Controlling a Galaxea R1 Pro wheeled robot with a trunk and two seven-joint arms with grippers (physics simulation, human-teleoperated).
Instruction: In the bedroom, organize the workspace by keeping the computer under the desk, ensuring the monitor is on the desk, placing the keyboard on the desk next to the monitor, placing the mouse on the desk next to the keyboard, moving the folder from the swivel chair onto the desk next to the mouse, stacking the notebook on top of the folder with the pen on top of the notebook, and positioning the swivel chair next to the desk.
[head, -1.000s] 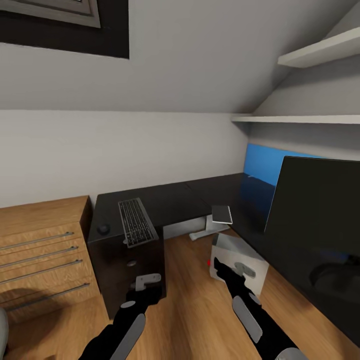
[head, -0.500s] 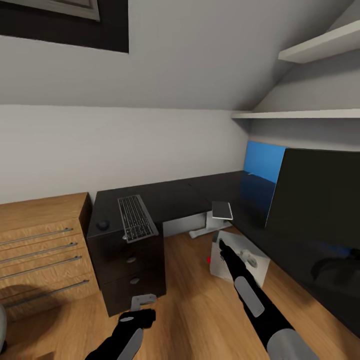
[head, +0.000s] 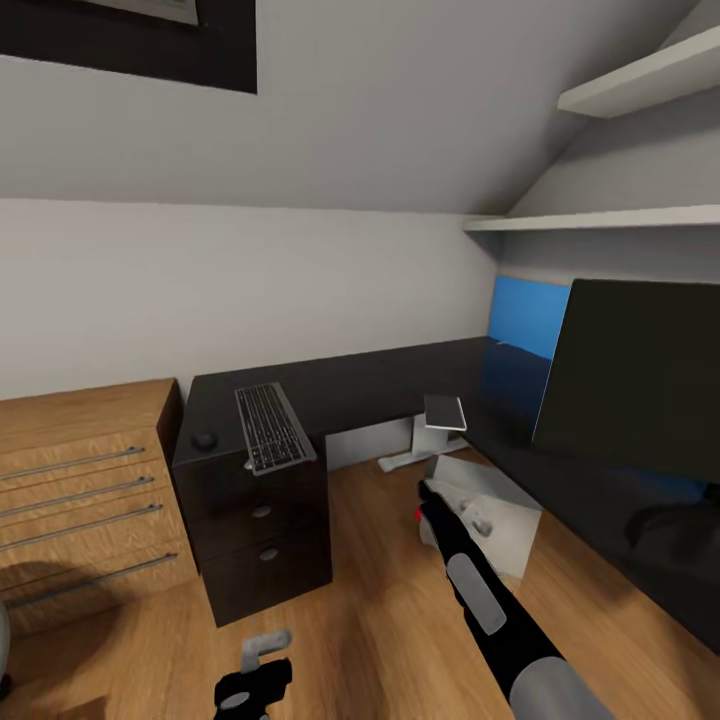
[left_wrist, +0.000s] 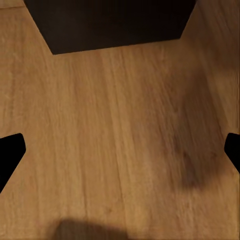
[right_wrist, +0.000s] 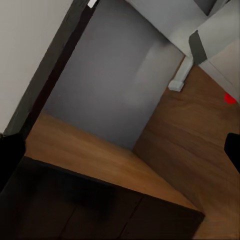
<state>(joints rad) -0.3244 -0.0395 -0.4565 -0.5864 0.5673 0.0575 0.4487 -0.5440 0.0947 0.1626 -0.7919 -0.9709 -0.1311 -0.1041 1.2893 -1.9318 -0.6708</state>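
Bedroom: sloped grey walls, light wooden floor (head: 380, 620), dark skylight frame cut off at the head view's upper edge.

Desk (head: 360, 385): L-shaped, black top, black drawer unit (head: 262, 535) with silver knobs.
- Keyboard (head: 270, 427): on the desk above the drawers, its near end overhanging the edge.
- Small dark round item (head: 205, 439), beside the keyboard: too small to identify.
- Monitor (head: 630, 375): on the desk's right wing, cut off at the frame edge; foot hard to make out.
- Blue wall panel: upright behind the monitor, partly hidden.

Computer (head: 490, 510): grey tower on the floor beside the desk's right wing, tilted, partly hidden by the right arm.

Wooden drawer chest (head: 85, 490): left of the desk.

Right gripper (head: 475, 512): at the computer's top; its wrist view shows fingertips spread, with floor, drawer unit and white desk leg (right_wrist: 182, 75).

Left gripper (head: 262, 648): low over bare floor; its wrist view shows fingertips spread and the drawer unit's base.
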